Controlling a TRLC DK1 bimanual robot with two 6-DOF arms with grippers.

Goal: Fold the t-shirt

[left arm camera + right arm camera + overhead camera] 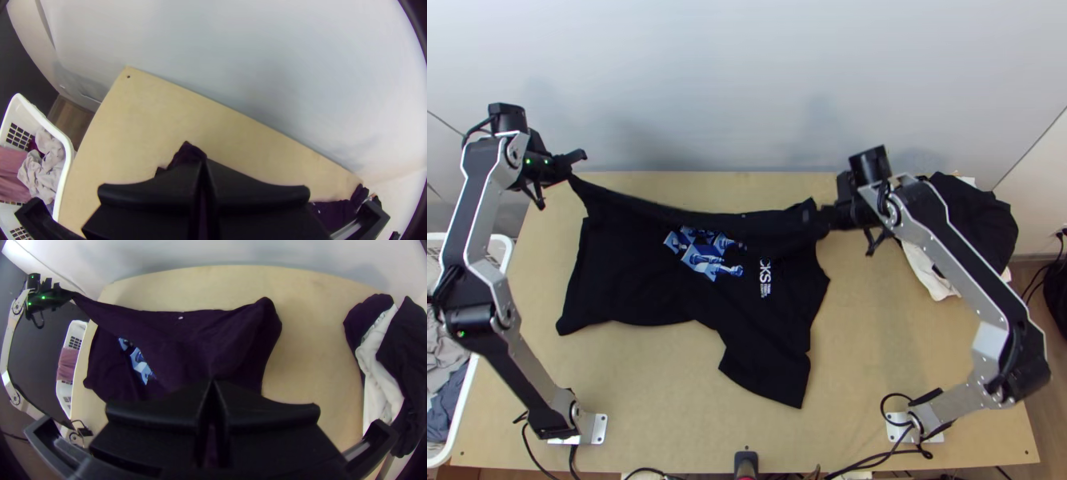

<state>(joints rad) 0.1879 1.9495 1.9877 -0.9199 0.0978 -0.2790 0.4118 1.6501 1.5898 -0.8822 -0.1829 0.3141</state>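
Table: light wooden table [667, 400], with the t-shirt across its middle and an arm based at each near corner.
T-shirt: the black t-shirt [655, 300] lies sideways over the middle of the table, mostly spread, its front print [707, 260] facing up. Its far side is pulled into a long taut band between the two grippers. One sleeve [771, 372] points toward the table's near edge.
Left gripper: the left gripper [571, 172] is at the table's far left corner. Its jaws are closed together, with a drawn-out end of the t-shirt pinched between them.
Right gripper: the right gripper [821, 222] is over the far part of the table, right of its middle. Its jaws are nearly together, clamped on a bunched part of the t-shirt's far side.
Garment pile: black garments [979, 220] and a white garment [927, 272] lie heaped at the table's far right corner.
Basket: a white basket [69, 153] stands beside the table's left edge, holding a pink cloth [11, 173] and crumpled light cloth [42, 171].
Cables: black cables [883, 458] run along the table's near edge.
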